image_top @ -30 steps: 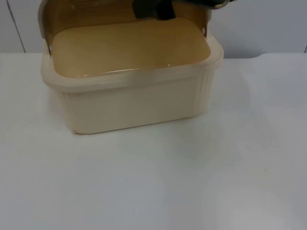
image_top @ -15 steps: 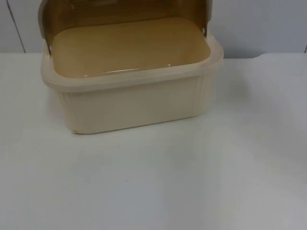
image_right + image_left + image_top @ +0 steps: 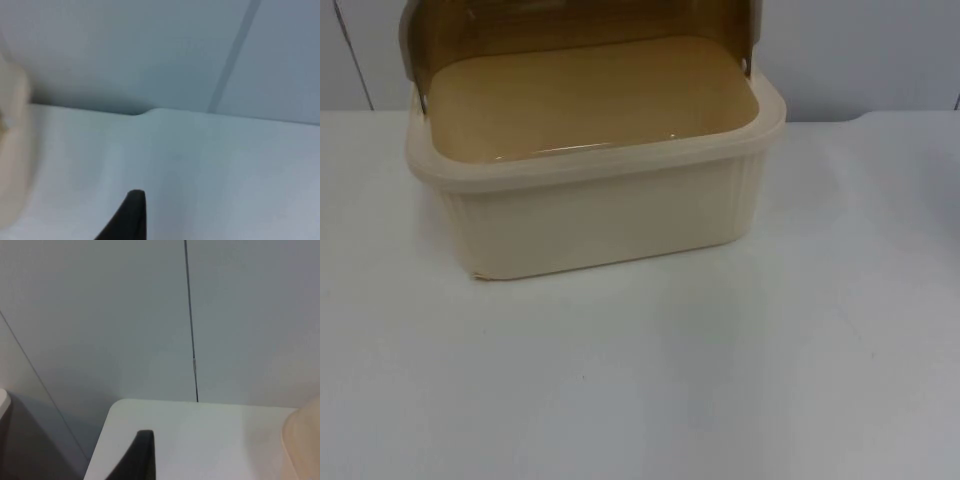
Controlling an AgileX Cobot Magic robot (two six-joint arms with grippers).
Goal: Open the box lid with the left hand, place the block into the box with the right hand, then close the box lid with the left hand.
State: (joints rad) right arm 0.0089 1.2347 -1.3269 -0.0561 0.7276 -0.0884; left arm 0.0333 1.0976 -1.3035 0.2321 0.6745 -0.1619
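The box (image 3: 595, 160) is cream plastic with faint ribs along its side walls, and it stands on the white desk (image 3: 650, 380) close to the far edge, a little toward the left side. Its lid (image 3: 575, 25), tinted a see-through brown, is swung up and back on side pivots, leaning toward the wall, so the box is open. The inside looks smooth and tan; no block can be made out in it from the top view.

The desk surface is plain matte white, with soft shadows around the base of the box. Its far left corner is rounded where it meets the grey wall (image 3: 870, 50). The wall is made of flat panels with thin dark seams between them.

In the left wrist view, one black fingertip of the left hand (image 3: 137, 457) hangs above a rounded far corner of the desk, with a curved cream edge of the box near it. In the right wrist view, one black fingertip of the right hand (image 3: 127, 215) hangs above the desk near the far edge, beside the box's pale side. Whether either hand is open or closed cannot be told.
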